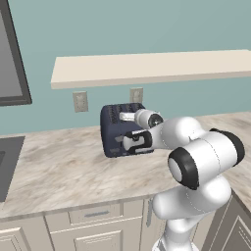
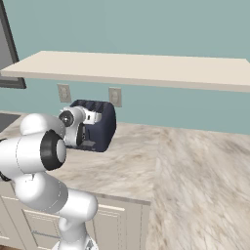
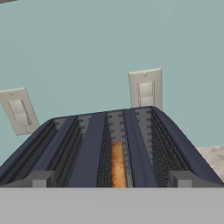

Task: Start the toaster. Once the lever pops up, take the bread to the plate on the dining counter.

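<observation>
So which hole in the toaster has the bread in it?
The third slot from the left in the toaster: golden-brown bread shows inside it; the other three look dark.

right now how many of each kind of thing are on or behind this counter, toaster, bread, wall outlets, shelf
toaster: 1
bread: 1, down in a toaster slot
wall outlets: 2
shelf: 1
total: 5
</observation>
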